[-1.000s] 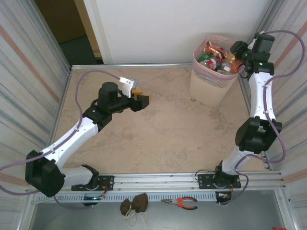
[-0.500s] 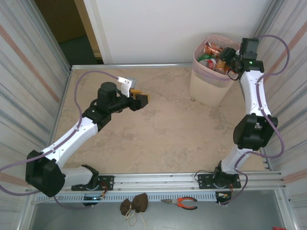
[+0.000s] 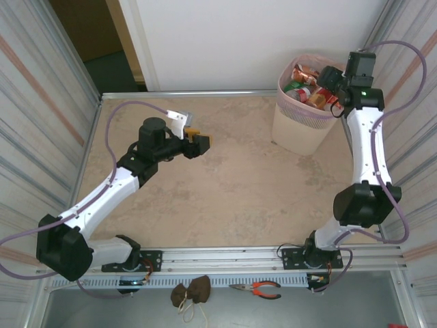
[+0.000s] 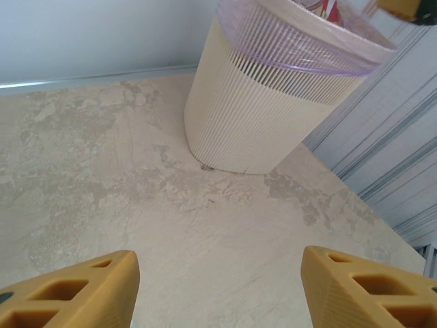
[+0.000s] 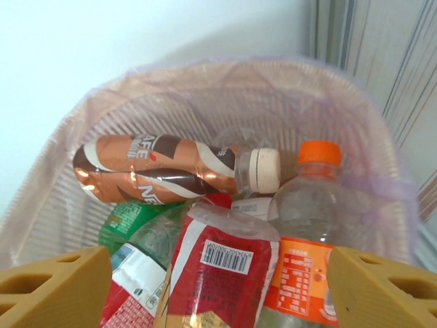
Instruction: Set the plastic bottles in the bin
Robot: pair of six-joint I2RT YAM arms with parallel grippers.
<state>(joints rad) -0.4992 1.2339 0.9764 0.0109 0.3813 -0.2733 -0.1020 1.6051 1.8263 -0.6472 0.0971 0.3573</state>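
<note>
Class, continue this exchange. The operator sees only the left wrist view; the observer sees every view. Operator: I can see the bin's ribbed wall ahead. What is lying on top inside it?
Observer: A brown coffee bottle with a white cap lies on its side across the pile in the bin.
Operator: What is next to it?
Observer: A clear bottle with an orange cap and an orange label, its cap close to the white one.
Operator: Where is the right gripper?
Observer: The right gripper hangs over the bin's mouth with its jaws open.
</note>
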